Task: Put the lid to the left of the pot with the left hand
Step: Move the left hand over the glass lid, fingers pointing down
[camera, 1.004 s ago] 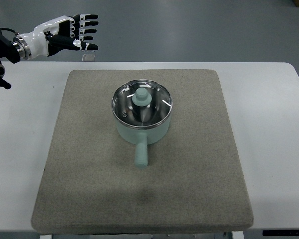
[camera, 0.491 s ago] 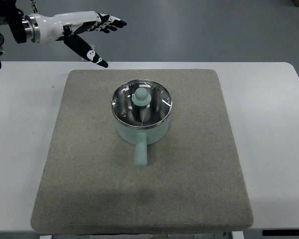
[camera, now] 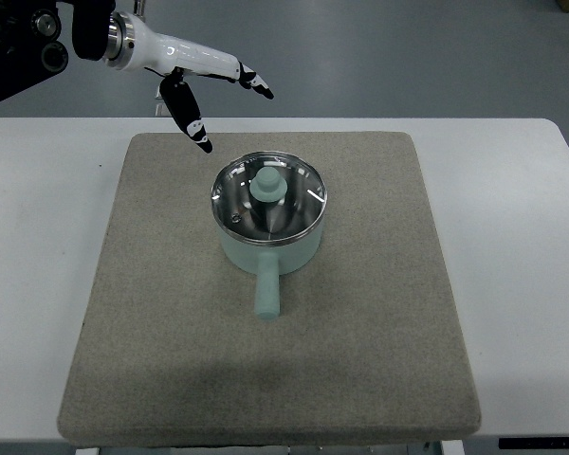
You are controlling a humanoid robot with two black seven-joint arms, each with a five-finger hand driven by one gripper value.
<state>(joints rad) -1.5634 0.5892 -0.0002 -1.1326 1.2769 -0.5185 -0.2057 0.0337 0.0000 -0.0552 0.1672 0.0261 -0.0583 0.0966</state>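
Top view: left robot hand (camera: 201,90) spread wide, empty, up-left of pot (camera: 269,237). Lid (camera: 269,197) seated on pot, mid-mat (camera: 171,360), bench (camera: 38,237) beneath. Descend plumb onto knob (camera: 268,184); pinch, lift straight, avoid dragging pot.

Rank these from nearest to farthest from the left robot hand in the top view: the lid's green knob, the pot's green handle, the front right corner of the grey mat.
Measured from the open left robot hand at upper left:
1. Pale green knob on the glass lid, centre of the pot.
2. Pale green straight pot handle, pointing toward the front.
3. Front right corner of the grey felt mat, lower right.
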